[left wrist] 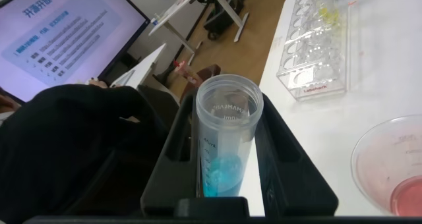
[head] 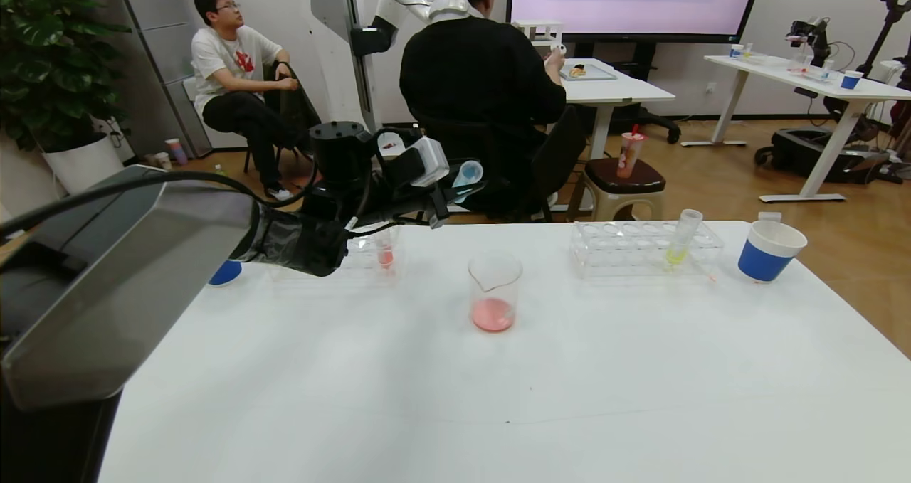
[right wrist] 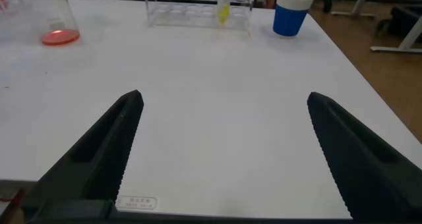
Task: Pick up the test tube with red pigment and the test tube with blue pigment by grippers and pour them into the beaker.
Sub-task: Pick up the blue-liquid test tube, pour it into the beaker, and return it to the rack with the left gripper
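My left gripper [head: 461,184] is raised above the table's back edge, up and to the left of the beaker [head: 493,292], and is shut on the test tube with blue pigment [head: 467,175]. In the left wrist view the tube [left wrist: 227,145] sits between the black fingers [left wrist: 177,151] with its open mouth away from the wrist and turquoise liquid at its bottom. The beaker [left wrist: 395,178] holds a little pink-red liquid. A test tube with red pigment [head: 385,254] stands in a clear rack behind my left arm. My right gripper [right wrist: 224,99] hangs open over bare table near the front edge.
A clear rack [head: 644,250] at the back right holds a yellow-green tube [head: 678,242], with a blue-and-white paper cup [head: 769,252] beside it. Another blue cup [head: 226,272] peeks out behind my left arm. People sit beyond the table's far edge.
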Robot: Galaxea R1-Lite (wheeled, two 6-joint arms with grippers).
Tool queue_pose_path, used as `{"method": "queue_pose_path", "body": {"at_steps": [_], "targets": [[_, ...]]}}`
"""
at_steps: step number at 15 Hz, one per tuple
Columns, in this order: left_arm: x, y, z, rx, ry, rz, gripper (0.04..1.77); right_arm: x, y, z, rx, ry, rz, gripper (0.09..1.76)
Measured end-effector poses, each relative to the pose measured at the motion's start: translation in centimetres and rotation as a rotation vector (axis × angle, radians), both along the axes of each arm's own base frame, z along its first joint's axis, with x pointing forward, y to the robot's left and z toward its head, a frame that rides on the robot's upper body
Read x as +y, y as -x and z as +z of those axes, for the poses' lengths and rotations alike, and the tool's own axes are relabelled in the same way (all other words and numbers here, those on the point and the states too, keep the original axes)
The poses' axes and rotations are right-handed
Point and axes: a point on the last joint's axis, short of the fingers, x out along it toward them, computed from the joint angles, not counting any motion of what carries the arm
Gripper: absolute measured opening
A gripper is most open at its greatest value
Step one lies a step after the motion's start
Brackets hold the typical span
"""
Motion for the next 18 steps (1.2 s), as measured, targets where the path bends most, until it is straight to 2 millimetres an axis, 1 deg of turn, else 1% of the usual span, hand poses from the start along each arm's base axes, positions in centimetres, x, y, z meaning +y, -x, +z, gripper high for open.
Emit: {"method": "queue_pose_path", "body": {"at_steps": [4,7,10,14,18], "targets": [[0.0,0.0,-0.5,-0.128,-0.069,0.011,0.51,0.0,0.0,0.0,0.0,0.0,0.0,1.74],[-0.1,-0.3,-1.1,-0.211,-0.086,0.016,0.51,0.0,0.0,0.0,0.0,0.0,0.0,1.74],[-0.7,-0.3,-2.1,-0.282,-0.134,0.002,0.51,0.0,0.0,0.0,0.0,0.0,0.0,1.74],[-1.0,-0.4,-3.4,-0.377,-0.201,-0.042,0.51,0.0,0.0,0.0,0.0,0.0,0.0,1.74],[-1.1,-0.6,-3.8,-0.474,-0.247,-0.068,0.51,0.0,0.0,0.0,0.0,0.0,0.0,1.74]]}}
